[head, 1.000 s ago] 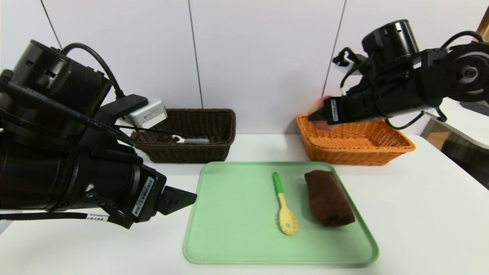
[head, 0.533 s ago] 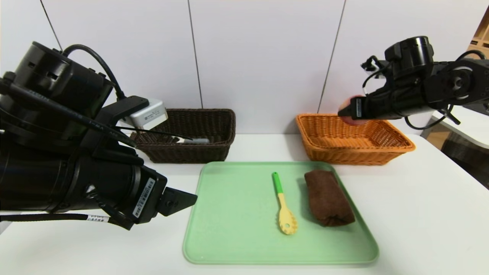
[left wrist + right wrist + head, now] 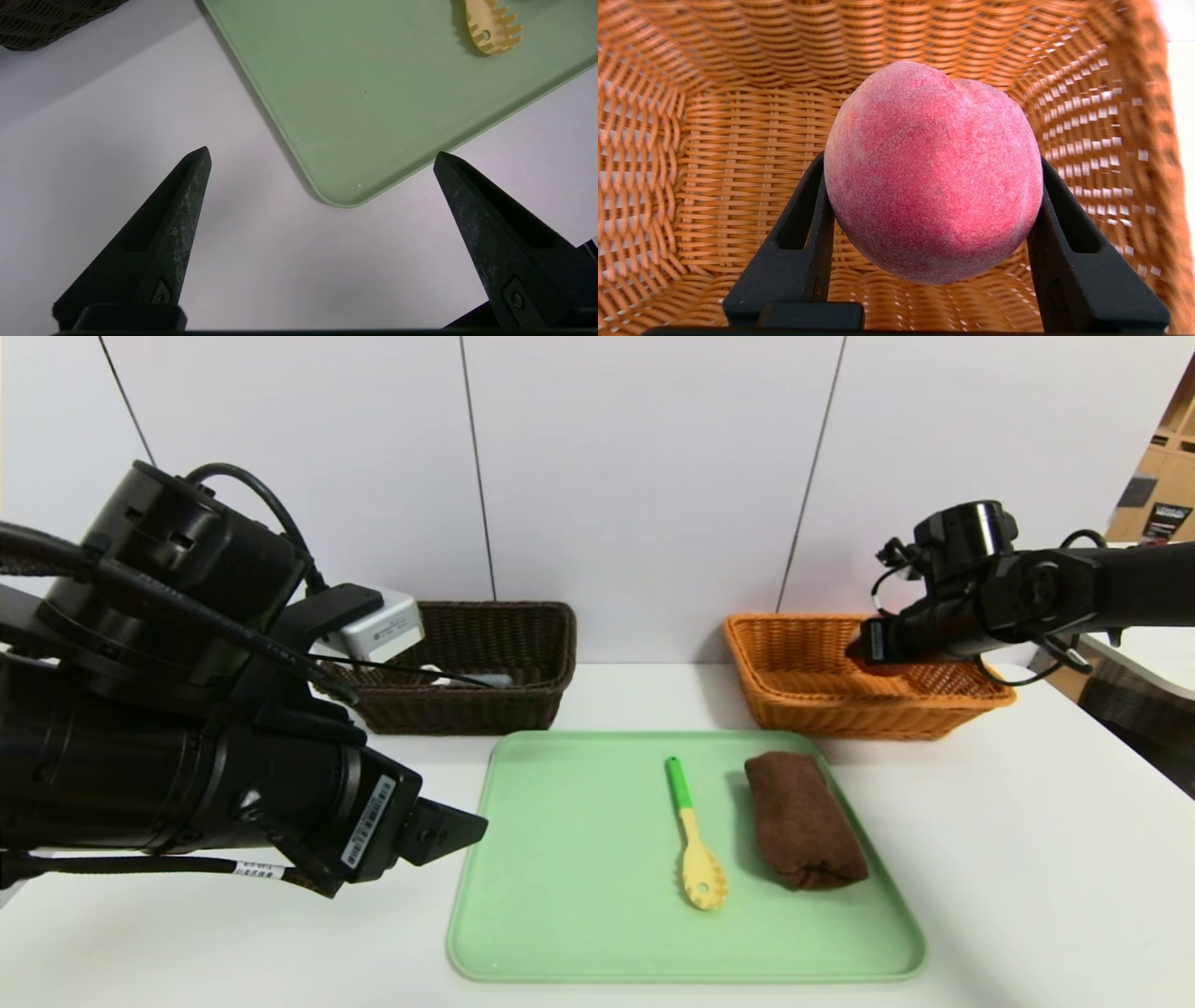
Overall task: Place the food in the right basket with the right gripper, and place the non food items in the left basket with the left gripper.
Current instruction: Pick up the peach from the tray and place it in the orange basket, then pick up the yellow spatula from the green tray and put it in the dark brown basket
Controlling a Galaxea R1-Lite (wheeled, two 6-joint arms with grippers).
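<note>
Table (image 3: 1027, 859): white surface carrying the tray and, behind it against the wall, both baskets.
Tray (image 3: 579, 896): pale green, in the middle of the table; one of its rounded corners lies just ahead of the left gripper in the left wrist view.
Left arm: parked low at the near left, beside the tray's left edge.
Right arm: reaches in from the right, over the right basket.
Right basket (image 3: 794, 695): orange wicker, behind the tray's right end; its woven floor and walls fill the right wrist view.
Left basket (image 3: 523, 705): dark brown wicker, behind the tray's left end, with a grey-handled tool inside, partly hidden by the arm.
Towel (image 3: 803, 821): brown, rolled, on the tray's right part.
Pasta spoon (image 3: 695, 845): green handle, yellow toothed head, just left of the towel, apart from it.
Peach (image 3: 934, 172): pink-red and fuzzy, clamped between the right gripper's two fingers, hanging above the right basket's floor and inside its walls.
Right gripper (image 3: 931, 212): closed on the peach, a finger pressing each side.
Left gripper (image 3: 322, 158): fingers spread wide, holding nothing, above bare table.
</note>
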